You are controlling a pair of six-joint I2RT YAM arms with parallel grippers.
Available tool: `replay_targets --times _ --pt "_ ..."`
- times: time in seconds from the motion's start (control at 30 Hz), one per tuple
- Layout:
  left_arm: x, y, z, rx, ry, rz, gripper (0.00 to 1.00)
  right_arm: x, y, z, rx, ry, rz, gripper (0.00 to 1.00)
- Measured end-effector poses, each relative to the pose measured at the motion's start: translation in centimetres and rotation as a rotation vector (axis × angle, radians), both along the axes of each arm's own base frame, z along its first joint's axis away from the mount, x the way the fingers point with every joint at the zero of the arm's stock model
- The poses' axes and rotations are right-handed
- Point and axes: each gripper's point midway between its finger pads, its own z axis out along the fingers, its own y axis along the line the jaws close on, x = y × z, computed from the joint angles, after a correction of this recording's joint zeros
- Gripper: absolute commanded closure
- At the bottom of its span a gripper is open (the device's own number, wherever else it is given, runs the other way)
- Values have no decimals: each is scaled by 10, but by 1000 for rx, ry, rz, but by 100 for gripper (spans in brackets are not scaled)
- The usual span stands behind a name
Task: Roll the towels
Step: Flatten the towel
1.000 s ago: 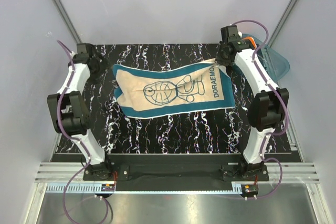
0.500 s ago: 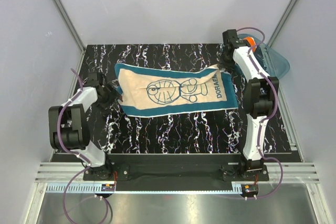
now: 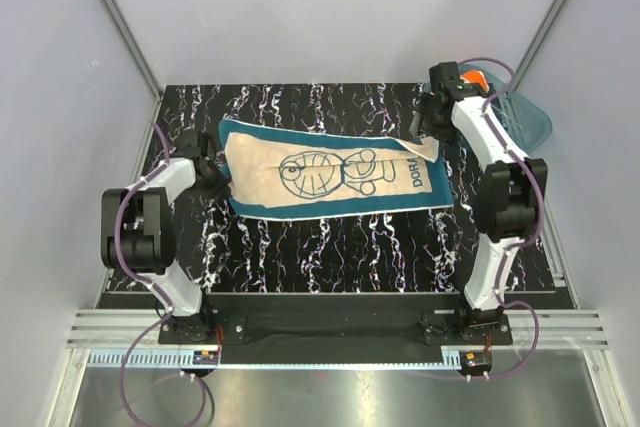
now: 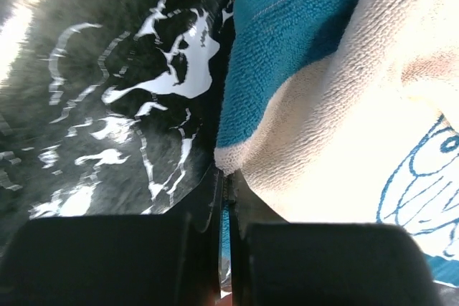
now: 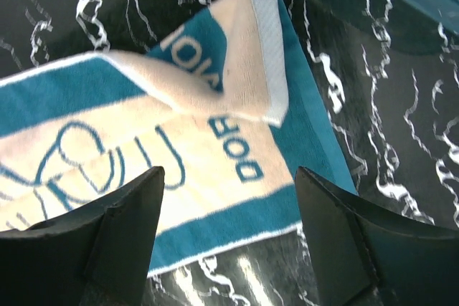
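Now, L gripper point(image 4: 224, 193) at towel point(image 3: 330, 172) edge.

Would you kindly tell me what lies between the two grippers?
The teal-blue towel fills that stretch on the table: the left gripper is shut on one end, and the open right gripper hovers over its folded corner. The top view shows it.

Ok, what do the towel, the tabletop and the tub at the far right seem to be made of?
The towel: soft terry cloth, matte; fuzzy looped pile shows in the left wrist view, teal border, cream printed middle. The tabletop: hard, glossy, black with white marble-like veins; it throws glare, perhaps a printed laminate. The tub: probably plastic, smooth and translucent teal.
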Motion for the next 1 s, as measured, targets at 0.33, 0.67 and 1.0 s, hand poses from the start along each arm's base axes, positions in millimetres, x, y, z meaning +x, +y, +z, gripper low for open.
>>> replay_targets --times 0.33,0.67,1.0 --pt "-18 46 99 213 -113 11 86 -63 60 26 34 -66 147 19" --pt "-59 72 105 316 -14 -13 10 -66 71 -27 4 65 187 16" --pt "-64 61 81 266 -3 -52 10 -50 74 -68 -23 146 203 16"
